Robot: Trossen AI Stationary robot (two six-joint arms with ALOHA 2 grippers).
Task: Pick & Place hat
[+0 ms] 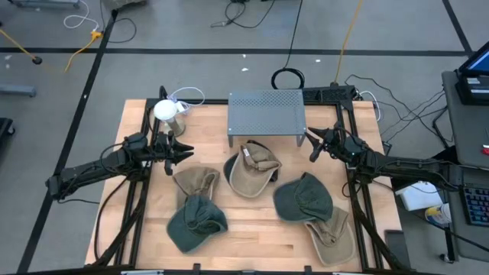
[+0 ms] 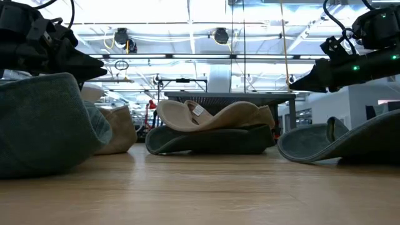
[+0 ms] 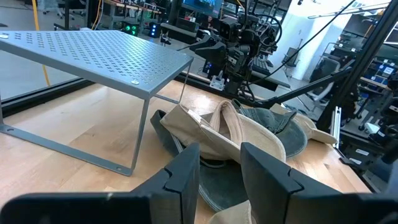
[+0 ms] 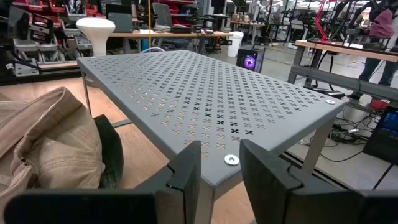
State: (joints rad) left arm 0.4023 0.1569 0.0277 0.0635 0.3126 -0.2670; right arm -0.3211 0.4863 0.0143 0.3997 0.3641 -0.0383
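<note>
While the left arm is reaching in from the table's left edge, its left gripper (image 1: 186,150) is hovering above the wood with its fingers spread apart and nothing between them, just beside a white lamp-like object (image 1: 166,111) standing near the table's far left corner. Just to the near side of those fingers, a tan hat (image 1: 196,182) is lying on the table (image 1: 137,191), and a dark green hat (image 1: 195,223) is sitting against it on the near side, the two touching.

At the middle of the far edge, a grey perforated metal stand (image 1: 267,111) is standing on thin legs. Just in front of it, a second tan hat (image 1: 252,169) is resting crumpled on top of a dark one whose rim is showing beneath it in the low view, and this pair is lying between the two grippers.

Further right, another dark green hat (image 1: 303,198) is lying near the table's right side, overlapping a tan hat (image 1: 330,235) that is sitting closest to the near right corner.

The right gripper (image 1: 312,145) is hanging in the air just off the stand's right end, its fingers parted and holding nothing, apart from every hat. In the right wrist view, the stand's top is filling the space ahead of the fingers (image 4: 186,171).
</note>
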